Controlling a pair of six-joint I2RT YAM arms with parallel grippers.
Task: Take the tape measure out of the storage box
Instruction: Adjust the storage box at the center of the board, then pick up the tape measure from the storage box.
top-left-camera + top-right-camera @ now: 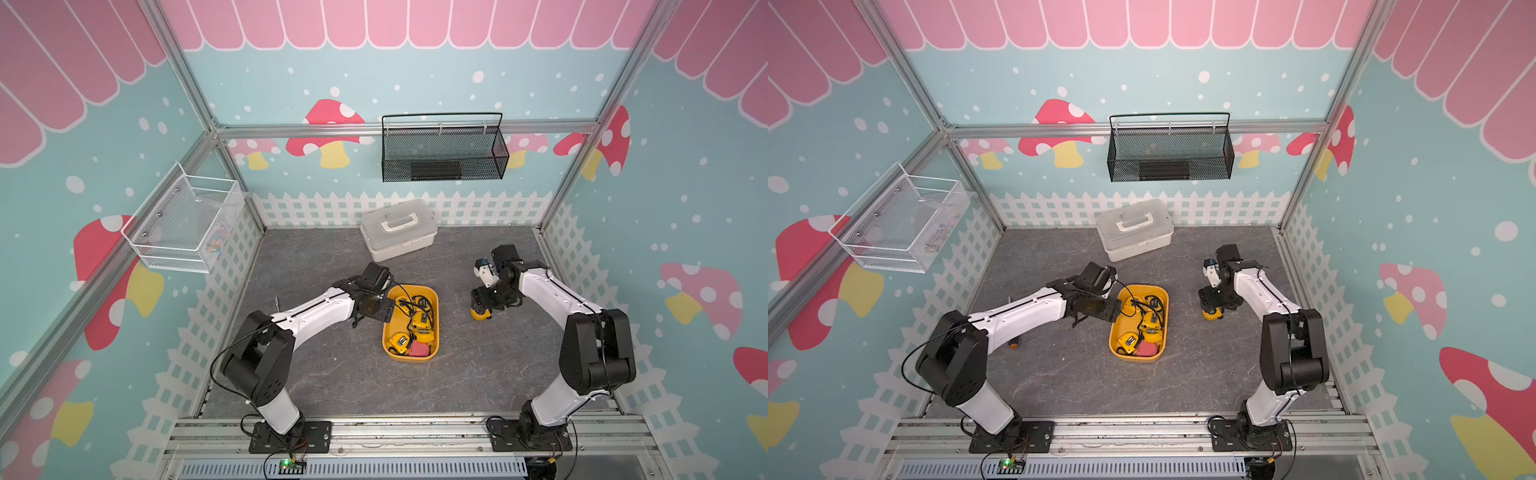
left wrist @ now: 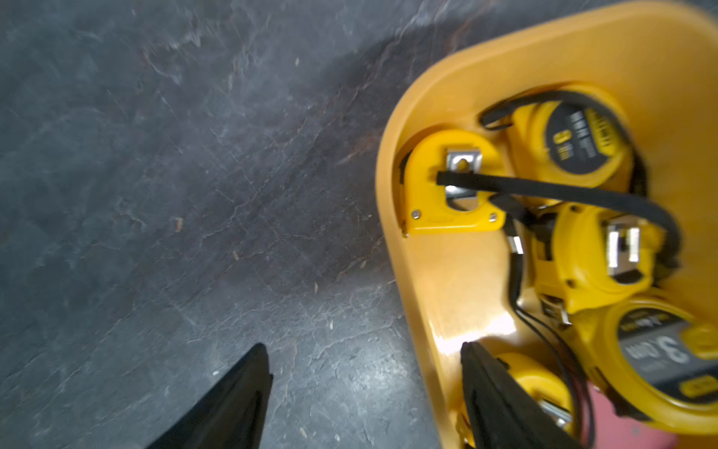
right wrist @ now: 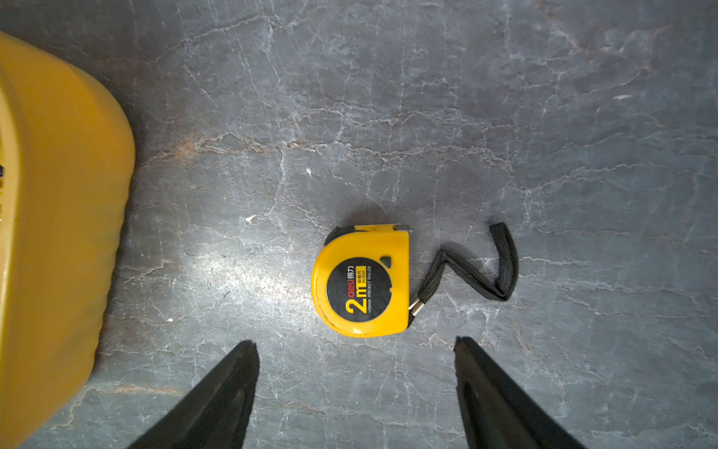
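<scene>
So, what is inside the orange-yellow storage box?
Several yellow tape measures with black straps crossing over them, and a pink thing at one end of the storage box. The left gripper covers part of one; whatever lies beneath them is hidden.

Orange-yellow storage box point(image 3: 58, 233), yellow-and-black tape measure point(image 3: 361, 283), grey veined table point(image 3: 544, 116), white case point(image 1: 382, 235).

Arms point(image 1: 316, 311): white link shells point(image 1: 557, 295), black joints point(image 1: 257, 361), looping black cables point(image 1: 212, 365), bolted black base plates point(image 1: 318, 434); left gripper point(image 2: 367, 350), right gripper point(image 3: 355, 342) black-fingered.
</scene>
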